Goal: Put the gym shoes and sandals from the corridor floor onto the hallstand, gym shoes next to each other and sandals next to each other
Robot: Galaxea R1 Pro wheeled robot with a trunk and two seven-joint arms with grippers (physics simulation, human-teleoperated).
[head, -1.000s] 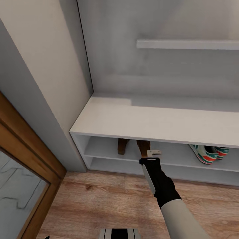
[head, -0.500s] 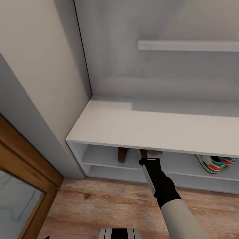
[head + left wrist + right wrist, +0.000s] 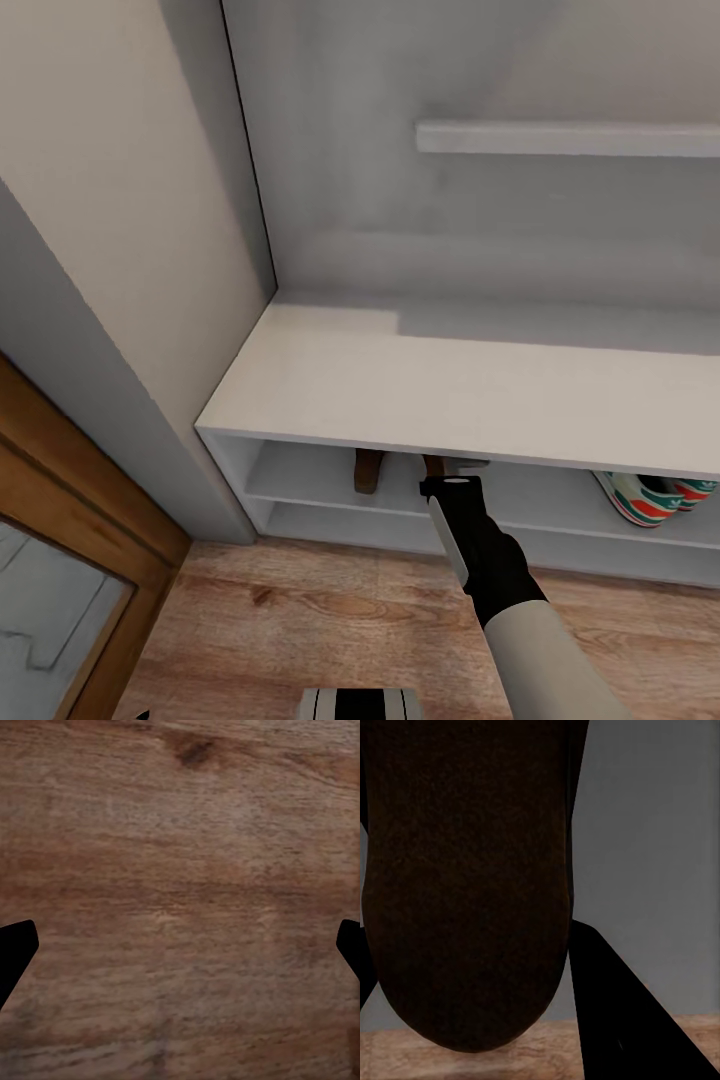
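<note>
Under the hallstand (image 3: 450, 375), right wrist alone shows sandal sole (image 3: 465, 885).

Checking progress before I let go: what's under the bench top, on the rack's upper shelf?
One sandal stands at left; beside it the right gripper pushes in the second sandal. The sneakers sit far right. The bench top covers the shelf's back.
</note>
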